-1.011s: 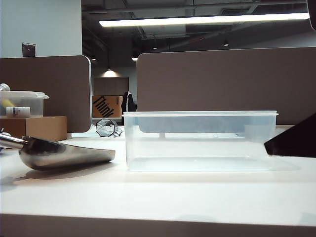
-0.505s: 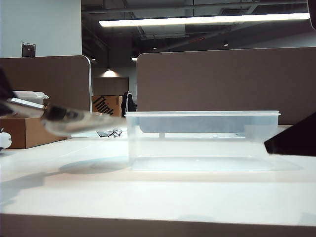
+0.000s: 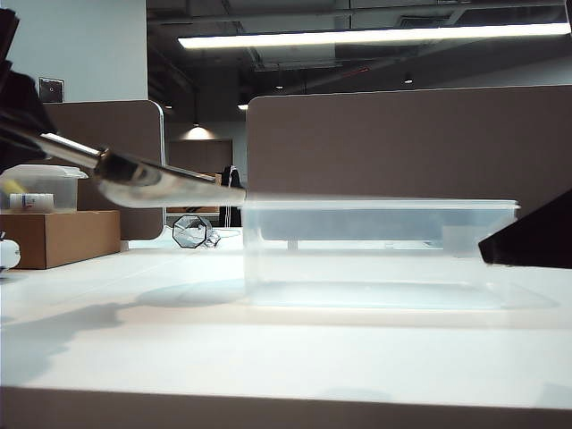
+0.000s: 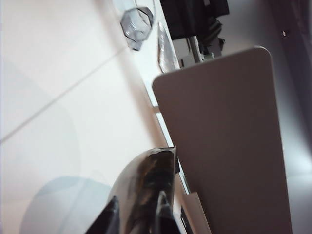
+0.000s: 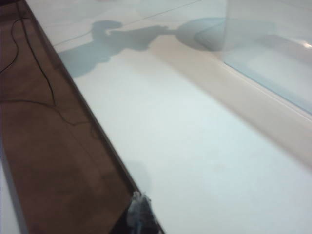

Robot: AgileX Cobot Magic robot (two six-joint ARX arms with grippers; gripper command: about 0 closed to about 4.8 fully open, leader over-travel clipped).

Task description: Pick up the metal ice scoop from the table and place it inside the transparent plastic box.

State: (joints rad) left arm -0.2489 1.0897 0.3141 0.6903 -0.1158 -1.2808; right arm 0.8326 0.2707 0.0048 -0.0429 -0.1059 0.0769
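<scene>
The metal ice scoop [image 3: 165, 185] had risen off the table [image 3: 286, 349]; the left gripper [image 4: 134, 214], clamped on its handle, held it out ahead, lip at the transparent plastic box [image 3: 380, 255] rim. Right gripper unseen.

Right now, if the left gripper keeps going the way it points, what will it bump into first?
Probably the clear box. The left gripper holds the scoop in the air, its tip about level with the box's near rim, though depth is hard to judge.

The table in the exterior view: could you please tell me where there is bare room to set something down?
The table is bare between its front edge and the transparent plastic box. The far left is crowded: cardboard box, lidded tub, and the left gripper holding the metal ice scoop overhead.
</scene>
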